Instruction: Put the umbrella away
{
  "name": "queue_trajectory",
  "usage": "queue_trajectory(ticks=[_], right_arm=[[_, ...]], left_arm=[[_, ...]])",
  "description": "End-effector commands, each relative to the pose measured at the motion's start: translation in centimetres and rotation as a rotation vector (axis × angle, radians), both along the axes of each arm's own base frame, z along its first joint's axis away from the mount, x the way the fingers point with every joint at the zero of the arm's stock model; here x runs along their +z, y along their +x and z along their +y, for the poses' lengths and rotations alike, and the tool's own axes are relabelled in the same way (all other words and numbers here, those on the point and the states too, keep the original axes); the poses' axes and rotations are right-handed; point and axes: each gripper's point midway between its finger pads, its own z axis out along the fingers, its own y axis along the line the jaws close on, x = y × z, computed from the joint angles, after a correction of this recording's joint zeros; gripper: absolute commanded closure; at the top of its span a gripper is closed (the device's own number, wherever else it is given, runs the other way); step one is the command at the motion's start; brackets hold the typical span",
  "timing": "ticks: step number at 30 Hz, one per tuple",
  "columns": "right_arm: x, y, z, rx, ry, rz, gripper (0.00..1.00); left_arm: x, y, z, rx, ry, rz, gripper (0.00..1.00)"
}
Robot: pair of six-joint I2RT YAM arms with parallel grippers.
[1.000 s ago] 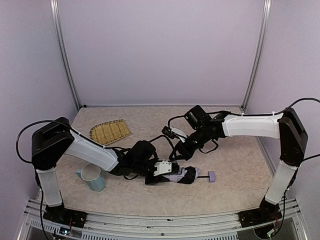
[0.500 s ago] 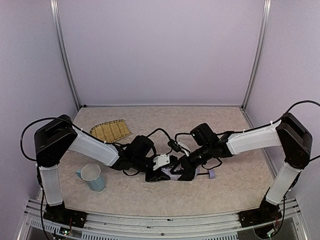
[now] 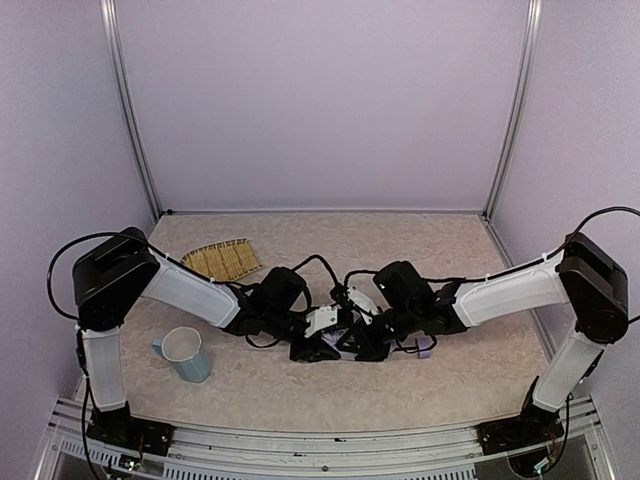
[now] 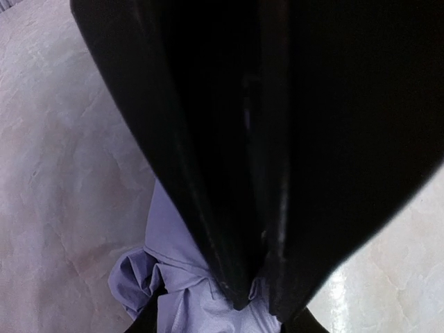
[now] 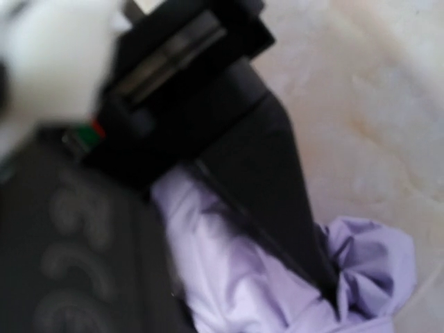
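The umbrella [image 3: 342, 350] lies folded on the table between my two grippers, with black lining and lavender fabric bunched together. Its small lavender handle knob [image 3: 424, 347] sticks out to the right. My left gripper [image 3: 315, 346] is shut on the umbrella's left end. In the left wrist view its dark fingers [image 4: 208, 173] pinch the lavender fabric [image 4: 173, 277]. My right gripper [image 3: 364, 338] is down on the umbrella's middle. In the blurred right wrist view lavender fabric [image 5: 229, 277] shows beside its barely open jaws.
A pale blue cup [image 3: 187, 353] stands at the near left beside the left arm. A woven bamboo tray [image 3: 221, 261] lies at the back left. Metal frame posts and lavender walls close in the table.
My right arm has swung down from above the table onto the umbrella. My left gripper has kept its hold and shifted slightly.
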Motion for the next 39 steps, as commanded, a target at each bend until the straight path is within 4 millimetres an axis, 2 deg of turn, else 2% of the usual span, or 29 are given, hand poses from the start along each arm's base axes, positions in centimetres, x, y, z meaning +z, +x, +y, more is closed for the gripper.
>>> queue_trajectory(ticks=[1,4,8,15,17,23,25,28,31,35,37,39], right_arm=[[-6.3,-5.5,-2.6,0.118,-0.178,0.037,0.86],[-6.9,-5.6,-2.9,0.101,-0.178,0.045,0.81],[-6.3,-6.2,-3.5,0.085,-0.165,0.053,0.76],[-5.6,-7.9,-5.2,0.048,-0.137,0.107,0.75],[-4.5,-8.1,-5.0,0.053,-0.105,0.106,0.75],[1.1,-6.7,-3.9,0.077,-0.025,0.0,0.75],[3.5,-5.8,-3.8,0.075,0.007,-0.046,0.74],[6.2,-3.2,-5.1,0.019,0.051,-0.088,0.72],[7.5,0.3,-7.0,-0.057,0.065,-0.121,0.67],[7.8,4.0,-7.5,-0.072,0.032,-0.167,0.6],[7.5,5.2,-7.4,-0.054,-0.012,-0.176,0.57],[7.2,5.9,-7.2,-0.022,-0.056,-0.187,0.52]], left_arm=[[-8.7,0.1,6.7,0.209,0.319,0.223,1.0],[-8.8,-0.2,6.7,0.197,0.32,0.229,1.0],[-8.7,-0.3,6.7,0.191,0.317,0.231,1.0],[-8.8,-0.2,6.7,0.19,0.322,0.229,1.0],[-8.8,-0.3,6.7,0.186,0.321,0.228,1.0],[-8.4,-0.4,6.5,0.182,0.328,0.184,1.0],[-8.2,-0.2,6.5,0.188,0.328,0.164,1.0],[-7.8,-0.4,6.4,0.174,0.324,0.126,1.0],[-7.4,-0.3,6.3,0.17,0.322,0.102,1.0],[-7.0,-0.2,5.9,0.165,0.336,0.039,0.99],[-6.4,0.0,5.7,0.171,0.347,-0.02,0.87],[-4.8,0.8,5.2,0.191,0.32,-0.115,0.71]])
